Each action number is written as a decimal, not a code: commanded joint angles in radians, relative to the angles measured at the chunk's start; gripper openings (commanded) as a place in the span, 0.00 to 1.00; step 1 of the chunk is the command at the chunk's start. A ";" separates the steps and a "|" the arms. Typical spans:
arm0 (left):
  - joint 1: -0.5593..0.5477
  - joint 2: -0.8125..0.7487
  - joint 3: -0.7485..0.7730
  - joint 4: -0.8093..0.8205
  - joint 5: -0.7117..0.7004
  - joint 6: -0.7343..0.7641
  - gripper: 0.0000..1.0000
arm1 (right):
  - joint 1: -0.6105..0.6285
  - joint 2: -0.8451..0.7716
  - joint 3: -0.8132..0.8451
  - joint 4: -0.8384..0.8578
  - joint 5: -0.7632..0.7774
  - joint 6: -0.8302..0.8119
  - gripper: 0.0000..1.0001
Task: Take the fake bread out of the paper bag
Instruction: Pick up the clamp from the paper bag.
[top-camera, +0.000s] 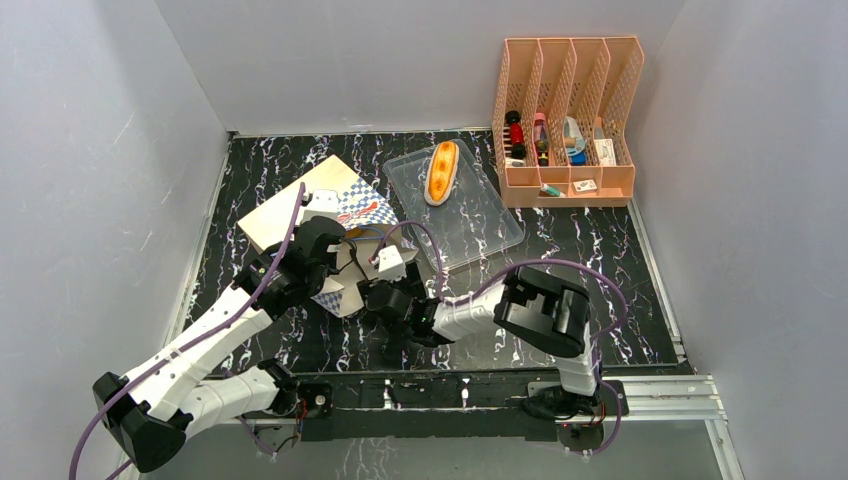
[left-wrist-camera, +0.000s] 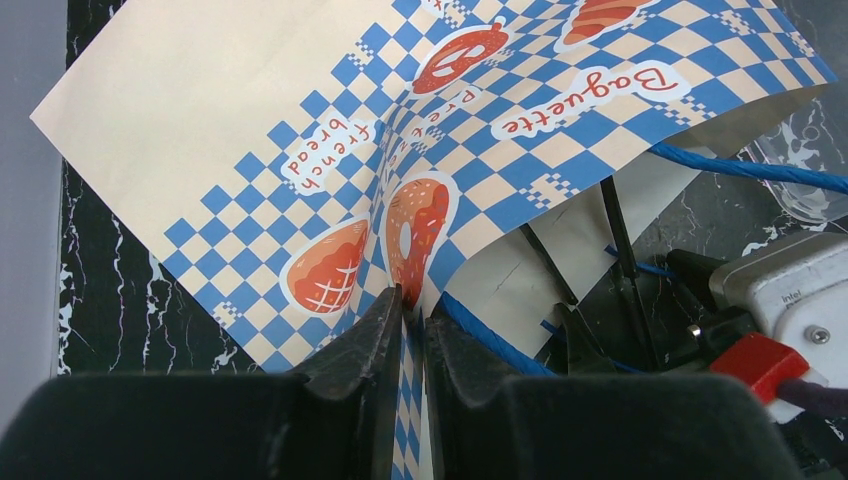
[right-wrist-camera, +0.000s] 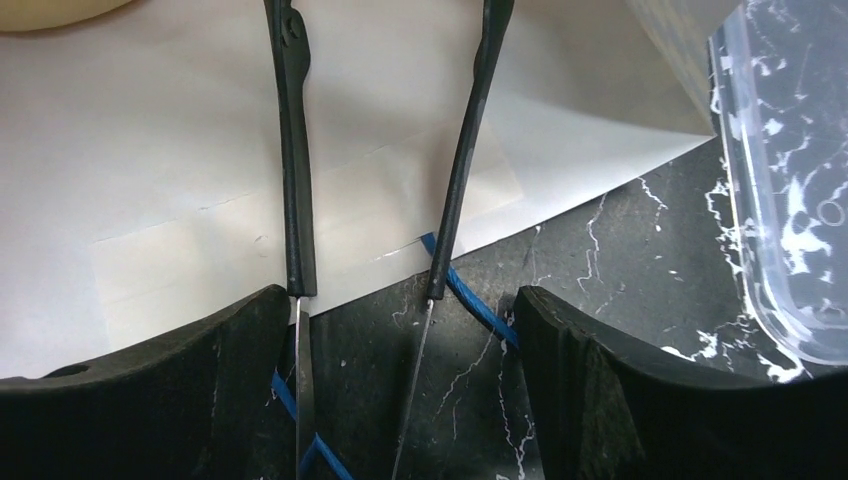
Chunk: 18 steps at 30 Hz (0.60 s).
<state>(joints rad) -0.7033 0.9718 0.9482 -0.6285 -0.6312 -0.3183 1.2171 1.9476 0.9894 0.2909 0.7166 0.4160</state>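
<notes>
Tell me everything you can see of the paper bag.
The paper bag lies on the black marbled table, mouth toward the arms. It is pale cream paper with a blue-and-white checkered band, orange pastry pictures, the words Baguette and French bread, and blue cord handles. Its inside is white. The left gripper pinches the upper mouth edge, holding it up; black-tipped tongs between the right gripper's open fingers reach inside.

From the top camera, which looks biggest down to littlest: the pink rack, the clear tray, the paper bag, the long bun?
1. pink rack
2. clear tray and paper bag: about alike, and the arms hide part of the bag, so I won't rank them
3. long bun, smallest
</notes>
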 joint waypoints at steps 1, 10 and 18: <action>0.002 -0.005 0.013 0.006 -0.008 -0.005 0.13 | -0.019 0.017 0.018 0.079 -0.058 -0.019 0.78; 0.002 -0.011 0.020 -0.008 -0.008 -0.012 0.13 | -0.050 0.009 0.003 0.106 -0.147 -0.004 0.61; 0.002 -0.020 -0.005 0.004 -0.006 -0.009 0.14 | -0.050 -0.052 -0.018 0.104 -0.169 0.017 0.51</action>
<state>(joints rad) -0.7033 0.9714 0.9482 -0.6289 -0.6308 -0.3256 1.1687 1.9617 0.9848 0.3492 0.5747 0.4171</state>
